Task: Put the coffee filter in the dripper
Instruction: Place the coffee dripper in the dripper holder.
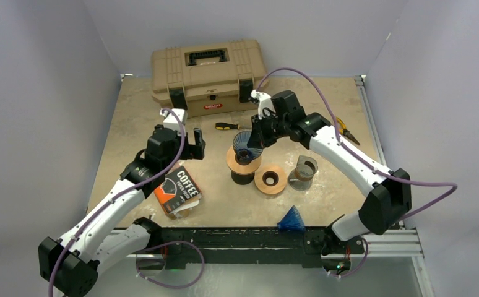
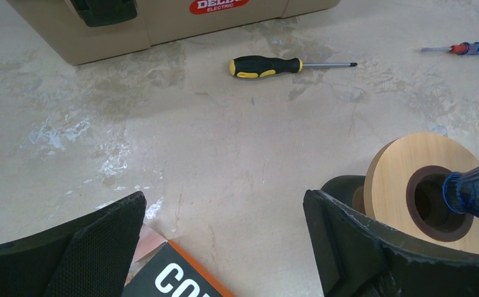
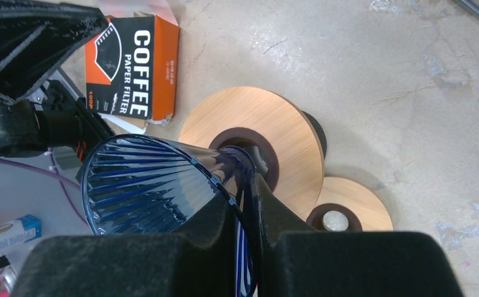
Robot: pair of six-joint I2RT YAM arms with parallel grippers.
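The blue ribbed glass dripper point(image 1: 247, 145) hangs tilted with its narrow end at the hole of a wooden ring stand point(image 1: 243, 162). My right gripper point(image 1: 260, 131) is shut on its rim; the right wrist view shows the fingers point(image 3: 268, 210) pinching the dripper's wall point(image 3: 156, 185) over the stand point(image 3: 255, 139). The orange and black coffee filter box point(image 1: 178, 190) lies on the table at the left, also in the right wrist view point(image 3: 132, 68). My left gripper point(image 1: 194, 143) is open and empty high above and beyond the box's far corner point(image 2: 181, 278). The dripper's tip point(image 2: 478, 192) and stand point(image 2: 404, 179) show at its right.
A tan toolbox point(image 1: 207, 74) stands at the back. A black and yellow screwdriver point(image 1: 231, 125) lies in front of it, pliers point(image 1: 347, 130) at the right. A second wooden ring point(image 1: 270, 179), a glass cup point(image 1: 303, 171) and another blue cone point(image 1: 291, 219) sit near the front.
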